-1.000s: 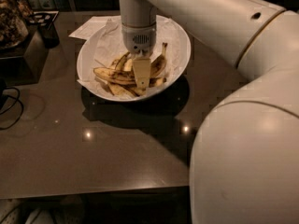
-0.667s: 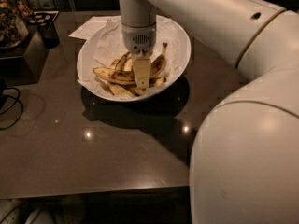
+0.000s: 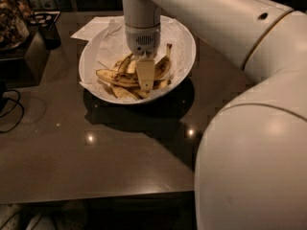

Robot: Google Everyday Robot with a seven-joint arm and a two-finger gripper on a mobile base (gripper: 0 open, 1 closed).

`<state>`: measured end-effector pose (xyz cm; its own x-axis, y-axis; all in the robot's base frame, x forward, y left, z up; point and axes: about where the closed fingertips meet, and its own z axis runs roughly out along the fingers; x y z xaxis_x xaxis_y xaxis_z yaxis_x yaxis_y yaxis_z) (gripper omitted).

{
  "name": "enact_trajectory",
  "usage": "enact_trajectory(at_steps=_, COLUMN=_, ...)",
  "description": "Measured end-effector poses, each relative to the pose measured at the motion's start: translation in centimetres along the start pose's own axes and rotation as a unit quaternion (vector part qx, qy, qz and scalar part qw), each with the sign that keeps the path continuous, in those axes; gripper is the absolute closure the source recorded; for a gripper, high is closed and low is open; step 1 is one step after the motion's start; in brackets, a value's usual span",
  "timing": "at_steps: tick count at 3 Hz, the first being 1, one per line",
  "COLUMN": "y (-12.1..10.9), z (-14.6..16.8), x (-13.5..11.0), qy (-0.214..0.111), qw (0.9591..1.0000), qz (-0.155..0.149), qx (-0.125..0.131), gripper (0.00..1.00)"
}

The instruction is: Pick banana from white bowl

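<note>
The gripper (image 3: 145, 80) points straight down into the white bowl (image 3: 186, 42), with its tip among the banana peels at the bowl's middle. It is closed; whether it is gripping cannot be told. A banana (image 3: 114, 76) peel lies across the bowl's left half, its right end reaching the gripper's tip.

one white bowl (image 3: 191, 47) — about five banana peels (image 3: 111, 75), one gripper (image 3: 145, 83) above them
</note>
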<state>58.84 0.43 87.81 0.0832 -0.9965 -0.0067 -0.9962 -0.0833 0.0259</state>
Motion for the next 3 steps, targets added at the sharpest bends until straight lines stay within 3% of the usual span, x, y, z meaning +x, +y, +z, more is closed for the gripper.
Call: enact_trajectory(at_steps=3, y=-0.01, z=0.09, x=-0.01, qy=0.0, qw=1.0, qz=0.0, qx=0.0, gripper=1.0)
